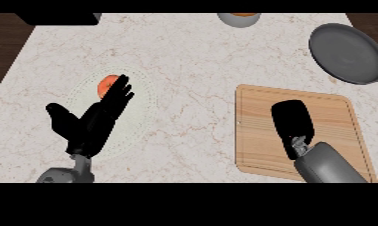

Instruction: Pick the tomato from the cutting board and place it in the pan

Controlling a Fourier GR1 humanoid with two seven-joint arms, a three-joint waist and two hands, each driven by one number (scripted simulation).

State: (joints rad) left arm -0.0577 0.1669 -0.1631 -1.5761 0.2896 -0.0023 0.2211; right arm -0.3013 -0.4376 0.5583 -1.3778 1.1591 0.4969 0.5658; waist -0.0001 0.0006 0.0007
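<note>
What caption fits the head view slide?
Left hand open beside a tomato; right hand over the cutting board, pan beyond.

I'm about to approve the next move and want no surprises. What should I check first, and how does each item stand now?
1. Tomato on the light wooden cutting board: cannot tell. None shows, but the black right hand covers part of the board.
2. Right hand's hold: cannot tell. Only its back shows.
3. Dark grey round pan ready to receive: ok. Nothing shows in it.
4. Way from board to pan: ok. Only bare pale marble counter lies between.
5. Black left hand out of the way: ok. It is open over the pale round plate at the left, fingertips beside a red-orange round thing.
</note>
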